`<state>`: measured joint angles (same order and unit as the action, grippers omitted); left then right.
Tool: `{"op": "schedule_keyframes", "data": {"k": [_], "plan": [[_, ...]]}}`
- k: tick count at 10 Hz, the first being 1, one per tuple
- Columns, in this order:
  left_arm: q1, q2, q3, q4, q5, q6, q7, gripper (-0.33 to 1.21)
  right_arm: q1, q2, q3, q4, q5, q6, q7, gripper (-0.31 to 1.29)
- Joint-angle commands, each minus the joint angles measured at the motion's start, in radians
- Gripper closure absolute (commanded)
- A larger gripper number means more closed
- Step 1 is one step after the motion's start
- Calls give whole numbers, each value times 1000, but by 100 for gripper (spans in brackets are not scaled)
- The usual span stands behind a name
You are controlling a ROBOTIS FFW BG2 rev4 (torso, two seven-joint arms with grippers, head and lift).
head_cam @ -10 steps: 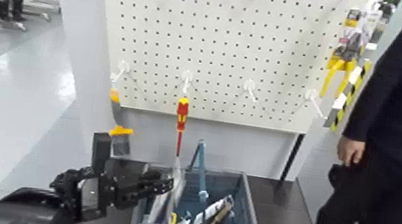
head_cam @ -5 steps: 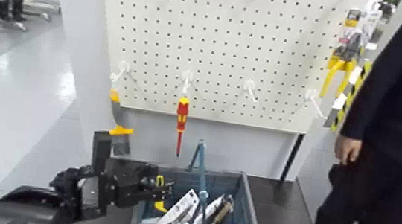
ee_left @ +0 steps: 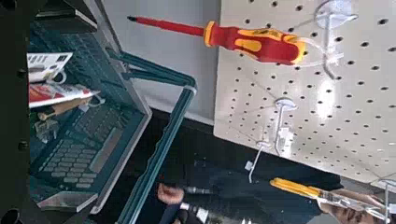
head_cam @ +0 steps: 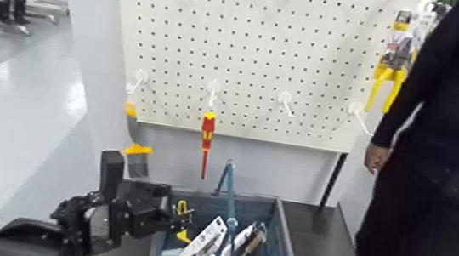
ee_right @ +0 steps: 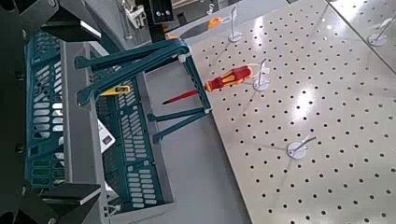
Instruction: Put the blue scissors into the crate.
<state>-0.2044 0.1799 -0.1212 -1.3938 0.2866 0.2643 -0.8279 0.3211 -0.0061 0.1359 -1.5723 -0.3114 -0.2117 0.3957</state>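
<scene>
The crate, blue-grey with slotted sides and an arched handle, stands on the dark table below the pegboard. A white packaging card lies slanted inside it; this looks like the scissors card, but I cannot make out the blue handles. My left gripper hovers at the crate's left rim, open and empty, just clear of the card. The left wrist view shows the crate with carded packages in it. My right gripper is out of the head view; its fingers stand apart, facing the crate's side.
A red-and-yellow screwdriver hangs on the white pegboard above the crate. Yellow-handled pliers hang at the board's right edge. A person in dark clothes stands close on the right. Another package lies in the crate.
My left gripper held the white card upright over the crate, let it go so it lies slanted inside, then drew back to the left. The person stepped in closer.
</scene>
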Motion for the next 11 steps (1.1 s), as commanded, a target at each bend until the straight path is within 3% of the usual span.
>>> {"op": "schedule_keyframes", "data": {"k": [1, 3, 7, 11], "plan": [[128, -4, 41, -140, -1, -85, 119, 7, 3, 0, -2, 0, 3, -3, 0, 15], [203, 3, 48, -197, -3, -126, 188, 8, 4, -2, -1, -2, 0, -8, 0, 15], [350, -53, 92, -266, -15, -218, 289, 11, 15, 2, -6, -11, 0, 2, -11, 14], [442, -59, 87, -315, -23, -234, 340, 11, 19, 2, -9, -17, 3, 3, -14, 14]]}}
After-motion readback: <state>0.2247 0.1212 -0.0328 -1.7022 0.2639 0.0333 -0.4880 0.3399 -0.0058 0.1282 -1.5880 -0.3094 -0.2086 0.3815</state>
